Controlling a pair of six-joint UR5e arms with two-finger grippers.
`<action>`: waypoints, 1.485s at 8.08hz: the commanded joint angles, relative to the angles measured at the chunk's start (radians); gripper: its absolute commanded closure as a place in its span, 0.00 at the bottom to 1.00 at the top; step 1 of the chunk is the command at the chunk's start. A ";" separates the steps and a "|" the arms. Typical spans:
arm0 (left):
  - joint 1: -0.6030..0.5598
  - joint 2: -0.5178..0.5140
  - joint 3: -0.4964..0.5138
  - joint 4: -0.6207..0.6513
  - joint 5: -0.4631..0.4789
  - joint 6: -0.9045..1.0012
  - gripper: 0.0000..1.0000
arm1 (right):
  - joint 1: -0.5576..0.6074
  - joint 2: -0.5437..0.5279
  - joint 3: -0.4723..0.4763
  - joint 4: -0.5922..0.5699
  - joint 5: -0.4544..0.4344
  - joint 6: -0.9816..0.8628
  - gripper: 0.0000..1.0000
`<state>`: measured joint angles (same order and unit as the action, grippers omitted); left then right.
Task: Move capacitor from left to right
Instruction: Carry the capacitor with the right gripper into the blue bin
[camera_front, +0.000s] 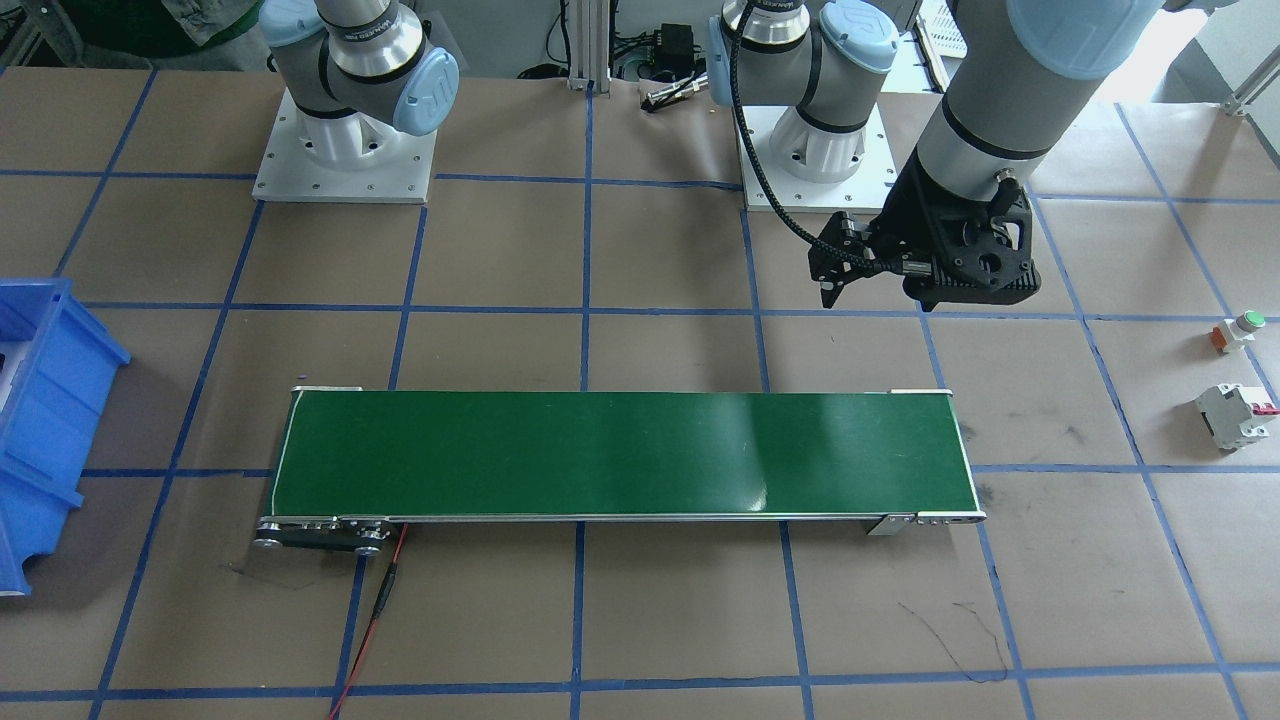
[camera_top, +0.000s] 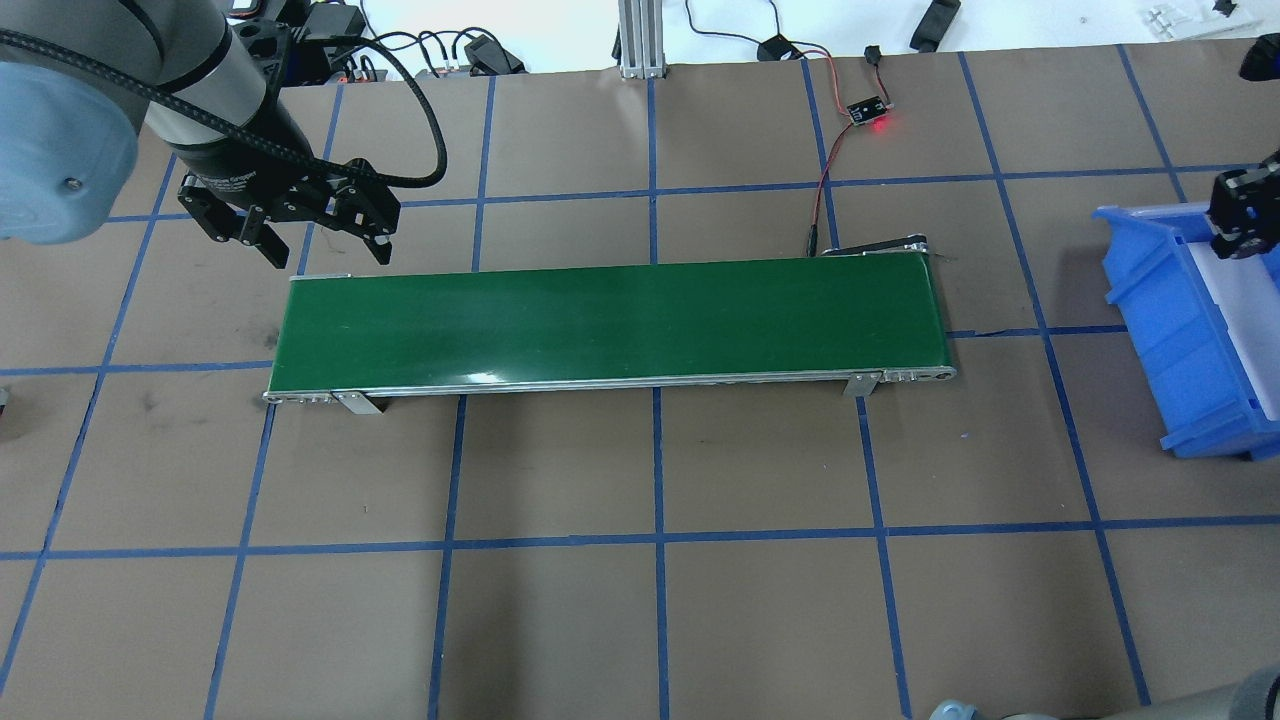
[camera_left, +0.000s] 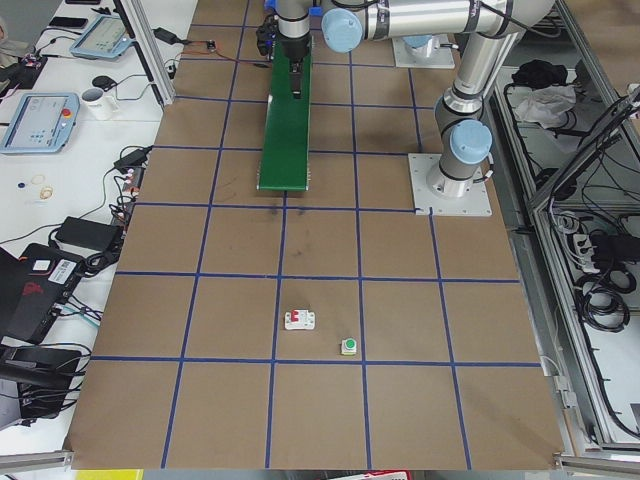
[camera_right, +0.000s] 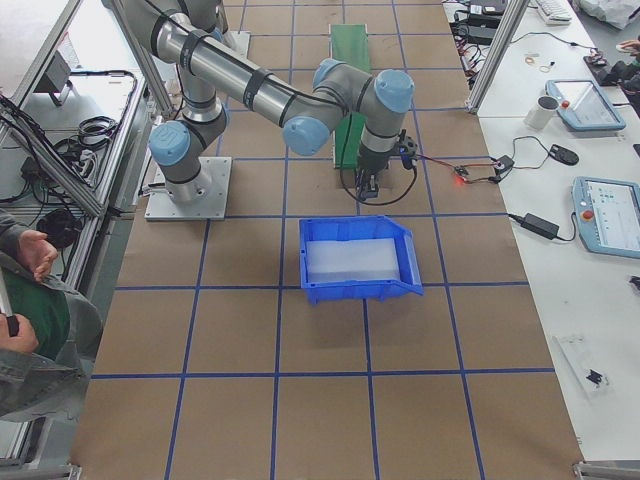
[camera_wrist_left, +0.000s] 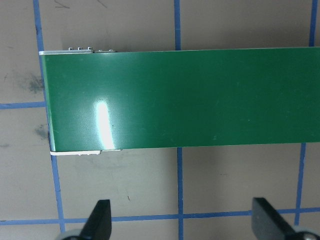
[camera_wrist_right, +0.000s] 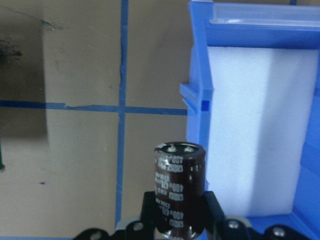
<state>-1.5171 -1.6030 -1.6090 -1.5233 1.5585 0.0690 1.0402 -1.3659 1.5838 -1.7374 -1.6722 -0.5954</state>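
The capacitor (camera_wrist_right: 179, 185), a dark stubby cylinder with pale print, stands upright between the fingers of my right gripper (camera_wrist_right: 180, 217), which is shut on it. It hangs beside the wall of the blue bin (camera_wrist_right: 200, 107), over the brown table. In the overhead view the right gripper (camera_top: 1240, 215) shows at the right edge, above the bin's (camera_top: 1160, 330) far corner. My left gripper (camera_top: 328, 250) hangs open and empty just beyond the left end of the green conveyor belt (camera_top: 610, 320). Its two fingertips (camera_wrist_left: 102, 212) stand wide apart in the left wrist view.
A white breaker (camera_front: 1235, 415) with a red lever and a green-capped push button (camera_front: 1238, 330) lie on the table on my left side. The bin holds a white foam liner (camera_wrist_right: 255, 130). A small circuit board (camera_top: 866, 110) with a red light and its wires lies behind the belt.
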 joint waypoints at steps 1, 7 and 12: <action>0.000 0.000 0.000 0.000 0.000 0.000 0.00 | -0.132 0.011 0.016 -0.001 -0.003 -0.147 1.00; 0.000 0.000 0.000 0.002 0.000 0.000 0.00 | -0.198 0.204 0.024 -0.121 0.022 -0.233 1.00; 0.000 0.000 0.001 0.002 0.000 0.000 0.00 | -0.198 0.283 0.078 -0.298 0.104 -0.236 1.00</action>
<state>-1.5171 -1.6030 -1.6078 -1.5217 1.5585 0.0690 0.8423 -1.0925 1.6467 -2.0004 -1.5790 -0.8317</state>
